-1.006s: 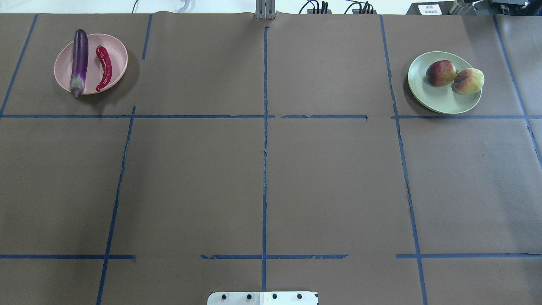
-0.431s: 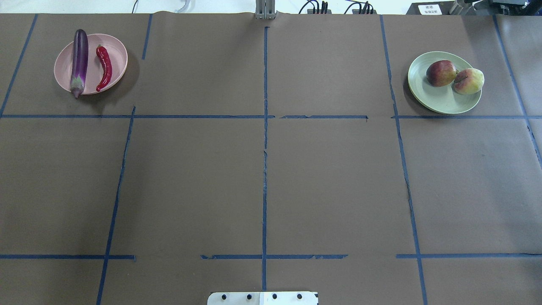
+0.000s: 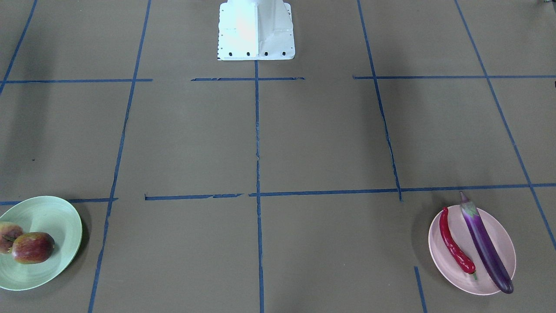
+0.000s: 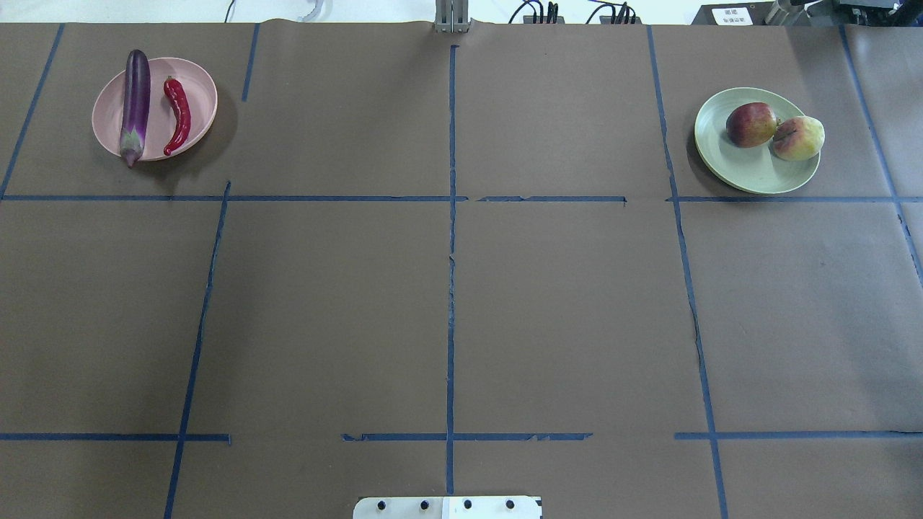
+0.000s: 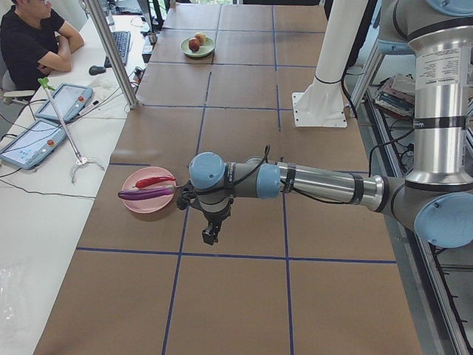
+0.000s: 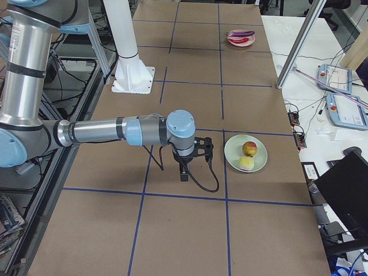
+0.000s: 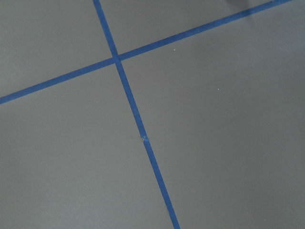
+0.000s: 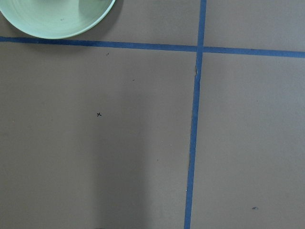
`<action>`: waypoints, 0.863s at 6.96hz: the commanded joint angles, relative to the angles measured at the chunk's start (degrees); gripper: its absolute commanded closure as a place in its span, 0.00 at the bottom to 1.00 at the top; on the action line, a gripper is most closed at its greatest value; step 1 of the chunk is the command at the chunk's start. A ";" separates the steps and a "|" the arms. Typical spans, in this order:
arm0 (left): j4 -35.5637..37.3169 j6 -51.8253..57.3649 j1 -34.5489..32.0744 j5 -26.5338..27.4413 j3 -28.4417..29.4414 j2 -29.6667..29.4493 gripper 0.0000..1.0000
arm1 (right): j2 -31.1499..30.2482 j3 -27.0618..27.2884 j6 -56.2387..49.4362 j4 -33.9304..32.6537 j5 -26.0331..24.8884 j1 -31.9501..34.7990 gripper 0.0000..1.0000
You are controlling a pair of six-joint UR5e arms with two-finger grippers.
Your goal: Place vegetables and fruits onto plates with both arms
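Two plates, two vegetables, two fruits, two grippers.

Far left: pink plate (image 4: 200, 97) carries both vegetables, lying side by side without touching. The eggplant (image 4: 135, 101) is on the left, its cap end poking over the rim toward the robot. The chili (image 4: 177, 115) is on the right.

The left gripper (image 5: 211, 235) hangs high over the brown table (image 4: 447, 288) near the pink plate, with nothing visible in it (side view only, so I cannot tell how far the fingers are parted).

The right gripper (image 6: 183, 172) is the same: high, beside the mint plate (image 4: 750, 176), finger gap impossible to judge.

Far right: the mint plate holds both fruits, touching each other. The red-yellow fruit (image 4: 751, 124) is on the left and the green-yellow fruit (image 4: 797, 138) sits at the right rim.
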 commanded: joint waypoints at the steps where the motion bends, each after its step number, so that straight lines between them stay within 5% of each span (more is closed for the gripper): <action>1: 0.60 -0.07 0.31 0.08 0.67 -0.19 0.00 | 0.07 -0.50 -0.40 -0.18 0.14 0.00 0.00; 6: 0.43 0.02 0.31 0.34 1.12 -3.10 0.00 | 2.18 -2.52 0.39 -0.01 0.05 -0.09 0.00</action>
